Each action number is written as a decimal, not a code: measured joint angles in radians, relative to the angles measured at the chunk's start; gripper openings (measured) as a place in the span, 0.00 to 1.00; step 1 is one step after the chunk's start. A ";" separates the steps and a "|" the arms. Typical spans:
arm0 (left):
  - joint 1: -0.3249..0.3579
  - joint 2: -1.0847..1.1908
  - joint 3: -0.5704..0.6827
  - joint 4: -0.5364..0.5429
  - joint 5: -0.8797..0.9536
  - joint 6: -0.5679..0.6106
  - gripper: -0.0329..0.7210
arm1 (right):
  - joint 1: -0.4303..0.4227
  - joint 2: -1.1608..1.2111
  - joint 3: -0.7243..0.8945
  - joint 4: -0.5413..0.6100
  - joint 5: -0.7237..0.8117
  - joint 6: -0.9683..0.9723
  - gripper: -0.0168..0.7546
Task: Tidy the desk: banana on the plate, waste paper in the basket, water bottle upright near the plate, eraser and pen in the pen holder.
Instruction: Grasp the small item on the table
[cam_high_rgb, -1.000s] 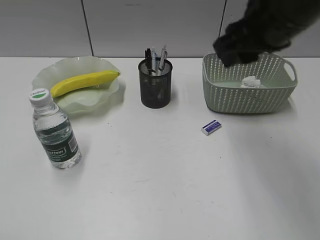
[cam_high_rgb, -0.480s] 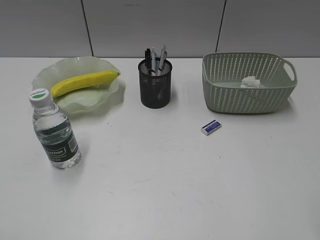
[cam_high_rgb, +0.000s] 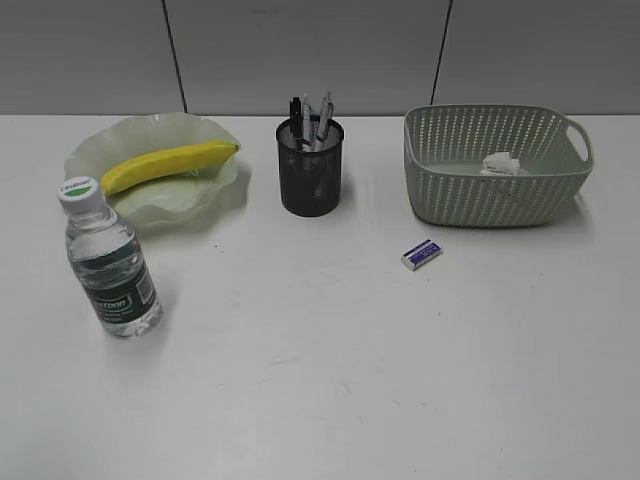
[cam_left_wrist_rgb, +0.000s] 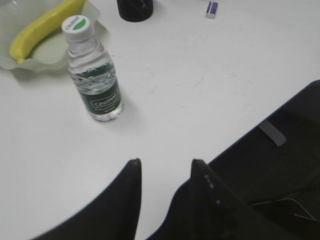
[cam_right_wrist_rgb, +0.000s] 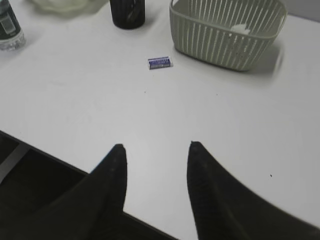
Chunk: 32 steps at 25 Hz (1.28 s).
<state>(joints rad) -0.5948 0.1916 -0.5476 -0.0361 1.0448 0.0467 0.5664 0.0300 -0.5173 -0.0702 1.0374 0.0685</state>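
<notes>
The banana (cam_high_rgb: 170, 164) lies on the pale green plate (cam_high_rgb: 215, 135) at the back left. The water bottle (cam_high_rgb: 108, 262) stands upright in front of the plate. The black pen holder (cam_high_rgb: 311, 170) holds several pens (cam_high_rgb: 318, 115). The waste paper (cam_high_rgb: 500, 163) lies in the sage green basket (cam_high_rgb: 490, 195). A blue and white eraser (cam_high_rgb: 422, 254) lies on the desk (cam_high_rgb: 350, 360) in front of the basket. Neither gripper shows in the exterior view. My left gripper (cam_left_wrist_rgb: 164, 162) is open and empty over the desk's near edge, well short of the bottle (cam_left_wrist_rgb: 95, 82). My right gripper (cam_right_wrist_rgb: 156, 148) is open and empty, well short of the eraser (cam_right_wrist_rgb: 159, 62).
The desk's front edge and the dark space below it show in both wrist views (cam_left_wrist_rgb: 280, 150) (cam_right_wrist_rgb: 30, 170). A grey wall stands behind the desk (cam_high_rgb: 300, 50).
One second ago my right arm hung blurred over the basket's back rim. It has left the exterior view. The eraser has shifted very slightly. Everything else is unmoved.
</notes>
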 joint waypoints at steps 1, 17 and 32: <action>0.000 0.073 -0.009 -0.012 -0.021 0.000 0.37 | 0.000 -0.022 0.000 -0.001 0.001 0.000 0.45; -0.133 1.424 -0.677 -0.121 -0.494 0.177 0.37 | 0.000 -0.035 0.006 -0.011 0.002 -0.002 0.45; -0.204 2.107 -1.169 -0.101 -0.623 0.177 0.67 | 0.000 -0.037 0.006 -0.011 0.002 -0.002 0.45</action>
<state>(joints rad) -0.7989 2.2988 -1.7167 -0.1370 0.4218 0.2235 0.5664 -0.0071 -0.5111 -0.0813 1.0393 0.0661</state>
